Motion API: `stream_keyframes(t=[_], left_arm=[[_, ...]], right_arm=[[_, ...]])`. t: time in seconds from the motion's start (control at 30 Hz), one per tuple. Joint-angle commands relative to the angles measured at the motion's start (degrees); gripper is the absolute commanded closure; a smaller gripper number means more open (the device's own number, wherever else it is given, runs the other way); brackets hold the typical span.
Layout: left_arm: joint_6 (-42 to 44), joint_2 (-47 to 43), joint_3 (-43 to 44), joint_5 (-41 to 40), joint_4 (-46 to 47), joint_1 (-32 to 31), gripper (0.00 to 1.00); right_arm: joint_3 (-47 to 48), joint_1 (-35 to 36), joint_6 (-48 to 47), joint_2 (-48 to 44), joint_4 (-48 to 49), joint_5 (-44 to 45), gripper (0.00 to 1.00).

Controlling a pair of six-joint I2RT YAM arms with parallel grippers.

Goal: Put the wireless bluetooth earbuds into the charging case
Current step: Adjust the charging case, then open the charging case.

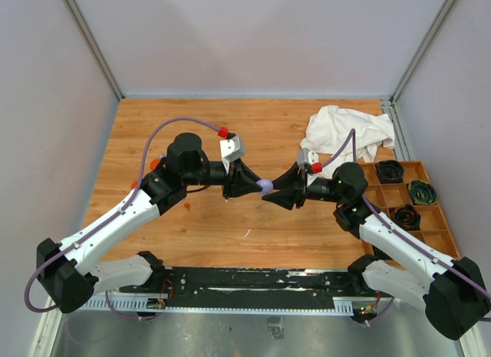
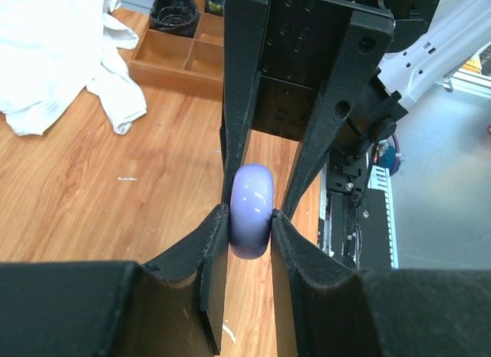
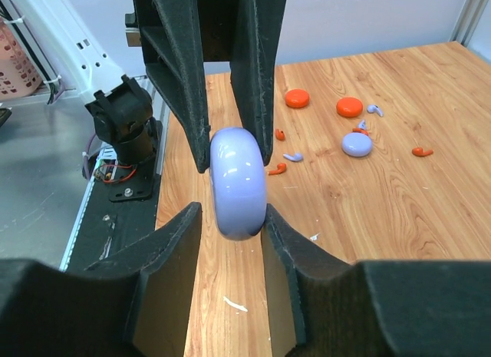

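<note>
Earbuds (image 3: 292, 157) lie on bench (image 3: 383, 211) beyond lavender charging case (image 3: 238, 180), which left tool (image 2: 250, 217) pinches and right tool (image 3: 232, 213) is closing on.

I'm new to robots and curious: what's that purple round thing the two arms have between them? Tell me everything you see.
The lavender case is a smooth, glossy disc that looks like plastic, rounded at the rim, with no opening visible. It is held on edge in the air above the wooden table, between the arms. The left gripper pinches its broad faces and the right gripper is closing on them from the opposite end; nothing else touches it.
</note>
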Motion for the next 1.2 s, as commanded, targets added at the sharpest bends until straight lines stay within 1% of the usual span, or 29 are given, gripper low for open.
stream_keyframes(t=[0.0,0.3,0.37,0.5,0.57,0.67,0.8,0.87,0.93,1.07,1.17], left_arm=[[-0.59,-0.66,1.13,0.6,2.26,-0.27,0.94],[-0.6,-0.3,1.14,0.73,2.52,-0.26,0.95],[-0.59,-0.43,0.99,0.83,2.74,-0.27,0.94],[-0.67,-0.54,0.79,1.02,3.06,-0.27,0.92],[-0.54,-0.84,0.36,1.02,3.24,-0.27,0.87],[-0.82,-1.78,-1.01,0.41,4.3,-0.27,0.77],[-1.6,-2.55,-2.41,-1.04,5.16,-0.27,0.55],[-1.92,-2.77,-2.86,-1.28,5.29,-0.27,0.47],[-1.9,-2.84,-3.3,-1.66,5.3,-0.27,0.42],[-2.06,-2.71,-3.84,-2.52,5.34,-0.27,0.36],[-2.23,-2.37,-3.73,-3.64,5.35,-0.26,0.33]], right_arm=[[-0.75,1.06,1.96,0.05,4.9,-0.62,0.63],[-0.72,1.11,3.18,0.89,6.64,-1.15,0.69],[-0.73,1.09,3.18,1.11,6.64,-1.24,0.72],[-1.05,1.14,3.34,1.24,7.09,-1.22,0.81],[-1.28,1.13,3.33,1.12,7.57,-1.29,0.87],[-1.56,1.15,3.71,0.92,8.5,-1.54,0.92],[-1.97,1.08,3.7,0.44,8.9,-1.58,0.94],[-2.03,1.07,3.6,0.32,8.9,-1.68,0.95],[-2.22,1.09,3.62,0.24,9.04,-1.56,0.95],[-2.24,1.08,3.59,0.25,9.18,-1.66,0.95],[-2.32,1.07,3.58,0.34,9.51,-1.85,0.95]])
